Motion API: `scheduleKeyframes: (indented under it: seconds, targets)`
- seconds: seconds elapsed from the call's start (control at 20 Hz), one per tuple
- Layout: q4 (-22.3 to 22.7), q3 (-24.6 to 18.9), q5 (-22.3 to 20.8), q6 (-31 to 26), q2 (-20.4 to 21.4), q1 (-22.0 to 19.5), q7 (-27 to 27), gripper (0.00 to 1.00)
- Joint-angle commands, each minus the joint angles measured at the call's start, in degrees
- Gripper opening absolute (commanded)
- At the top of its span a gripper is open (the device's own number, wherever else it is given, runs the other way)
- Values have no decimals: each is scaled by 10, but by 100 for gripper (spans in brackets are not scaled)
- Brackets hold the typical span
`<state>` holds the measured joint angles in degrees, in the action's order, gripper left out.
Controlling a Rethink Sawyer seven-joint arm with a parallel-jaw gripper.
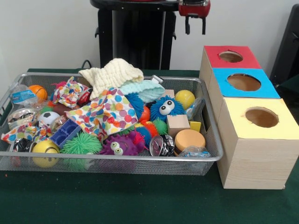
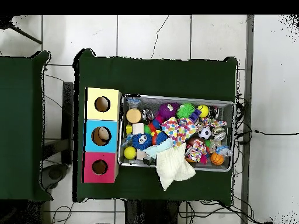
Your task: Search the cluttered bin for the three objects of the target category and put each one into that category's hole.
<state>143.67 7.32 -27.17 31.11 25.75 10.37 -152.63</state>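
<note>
Up high, my claw (image 1: 195,25) hangs apart from the crowded wire bin (image 1: 211,140) (its prongs spread, pinching nothing); a cream cloth (image 1: 112,73) spills over its far rim, beside three holed boxes (image 1: 252,116).

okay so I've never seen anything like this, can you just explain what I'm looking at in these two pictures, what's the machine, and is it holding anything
It is a robot arm at a table covered in green cloth. One picture is taken from across the table, the other from straight above. In the first, the arm's gripper shows at the top, hanging in the air and holding nothing. On the table sits a wire mesh bin full of toys: balls, spiky fuzzy creatures, wooden blocks and cloths, including a polka-dot cloth. Beside it stand three wooden boxes, each with a round hole on top: a red box, a blue box and a yellow box.
</note>
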Motion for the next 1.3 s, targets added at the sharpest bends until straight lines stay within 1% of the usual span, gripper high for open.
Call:
scheduleKeyframes:
  seconds: [0.05,0.15,0.2,0.3,0.35,0.4,0.55,0.65,0.75,1.0,1.3]
  targets:
    - [-46,6,27,-64,87,3,-11,100]
    - [-42,14,40,-68,114,13,-15,100]
    - [-39,42,73,-51,122,39,-28,100]
    - [-28,41,105,-5,134,39,-69,100]
    - [-25,35,109,-2,141,34,-78,100]
    - [-25,31,104,-24,159,31,-70,100]
    - [-39,36,95,-69,174,41,-34,100]
    - [-42,21,92,-107,200,35,-23,100]
    - [-45,13,88,-132,215,32,-15,100]
    - [-54,9,87,-171,240,43,-10,100]
    - [-62,11,85,-196,248,55,-15,100]
